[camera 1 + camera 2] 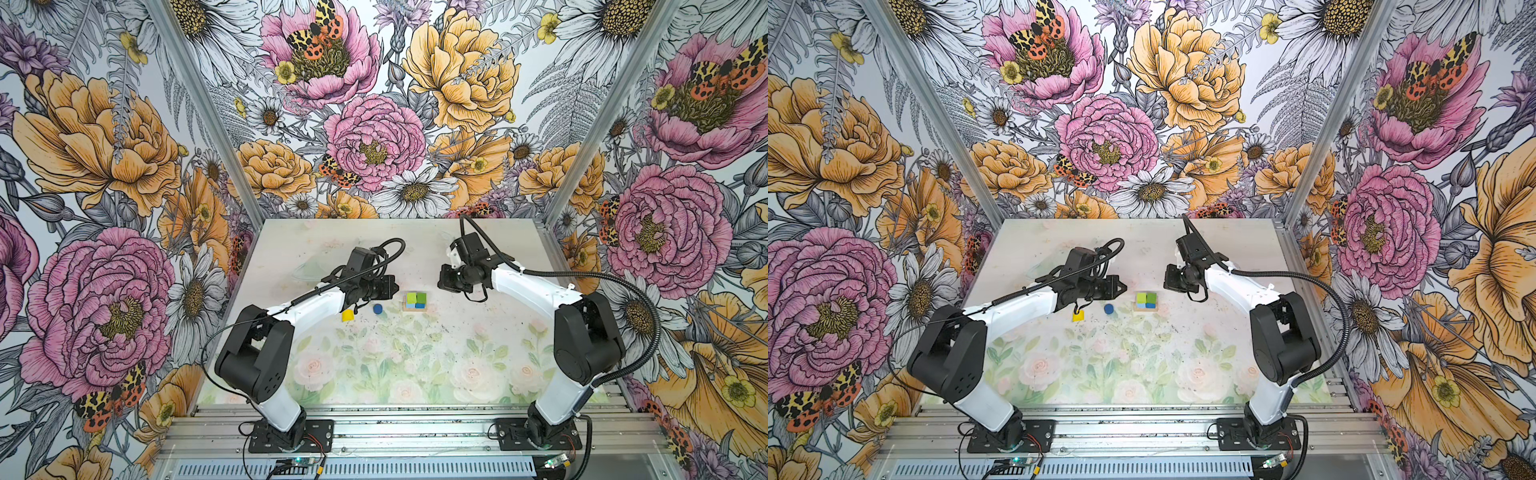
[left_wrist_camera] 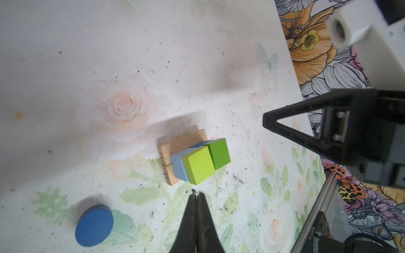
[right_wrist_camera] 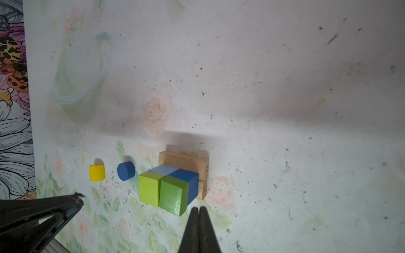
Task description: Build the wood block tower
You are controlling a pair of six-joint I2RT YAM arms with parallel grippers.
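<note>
My left gripper (image 2: 196, 193) is clenched on nothing, tips pressed together; my right gripper (image 3: 198, 209) is clenched empty too. Just ahead of both, between them, the wood block tower (image 1: 415, 301) stands on the counter (image 1: 415, 365): two green cubes (image 2: 198, 164) atop a light blue cube (image 2: 177, 165) and a dark blue cube (image 3: 186, 177), atop two tan bars (image 2: 175, 144). Beside the left gripper, apart from the tower, lie the blue cylinder (image 1: 377, 308), then the yellow half-round (image 1: 348, 315).

Tiny dark characters, perhaps digits, mark the end faces of the two tan bars (image 3: 205, 170) just ahead of the right gripper (image 3: 199, 209), too small to read surely. White lettering on a black bracket (image 2: 312, 233), off to one side of the left gripper (image 2: 196, 193), is illegible.
</note>
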